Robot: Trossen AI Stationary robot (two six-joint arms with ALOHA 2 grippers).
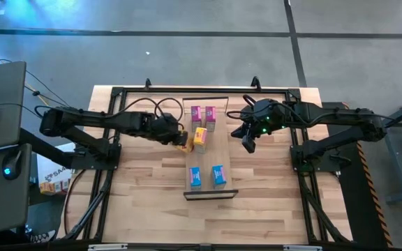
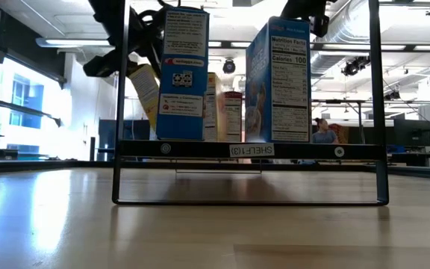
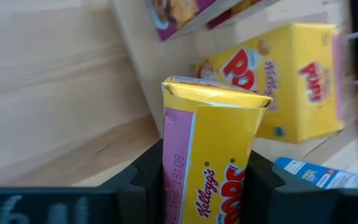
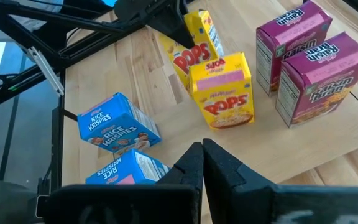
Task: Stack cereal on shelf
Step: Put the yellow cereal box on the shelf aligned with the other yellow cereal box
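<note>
Left gripper [image 1: 180,139] is at the shelf's [image 1: 209,155] left edge, about mid-length, fingers [image 3: 143,180] pinching a yellow cereal box [image 3: 207,155], tilted and held just off the plank's side. Right beside it, the 2nd yellow box [image 1: 200,135] stands upright on the shelf. Far end: two pink boxes [image 1: 203,116] side by side, upright. Near end: two blue boxes [image 1: 207,176], also upright, w/ a gap between them. Low view shows the blue pair up front on the shelf board, black frame around them. Over to the right: right gripper [image 1: 247,145] hovers just off the shelf's right edge, fingers pressed together, nothing in them.
</note>
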